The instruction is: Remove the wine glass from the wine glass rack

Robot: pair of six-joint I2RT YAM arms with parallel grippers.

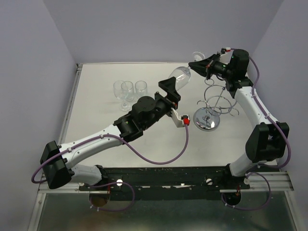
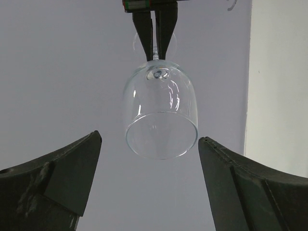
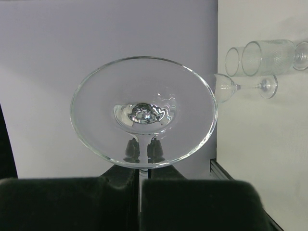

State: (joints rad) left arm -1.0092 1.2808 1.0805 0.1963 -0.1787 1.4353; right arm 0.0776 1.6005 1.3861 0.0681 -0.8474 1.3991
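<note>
Right gripper [image 1: 197, 65] is clamped on the stem of the wine glass [image 1: 181, 74], upper centre-right of the top view. The glass is off the wine glass rack [image 1: 215, 102] and held in the air, tilted, with the bowl pointing down-left and the foot up near the back wall. The rack stands just below and to the right of it on the table [image 1: 96, 115], and I see no glass on its loops. In my right wrist view the round foot fills the middle of the frame and the stem drops between the two closed fingers [image 3: 192, 202] at the bottom edge. Left gripper [image 1: 169, 87] sits just beside the bowl, jaws apart and holding nothing. In the left wrist view the bowl's open rim faces the camera, nearer the right finger, with a gap only on the left side. Three other glasses [image 1: 127, 90] are grouped at upper centre-left of the table, well apart from the rack.
</note>
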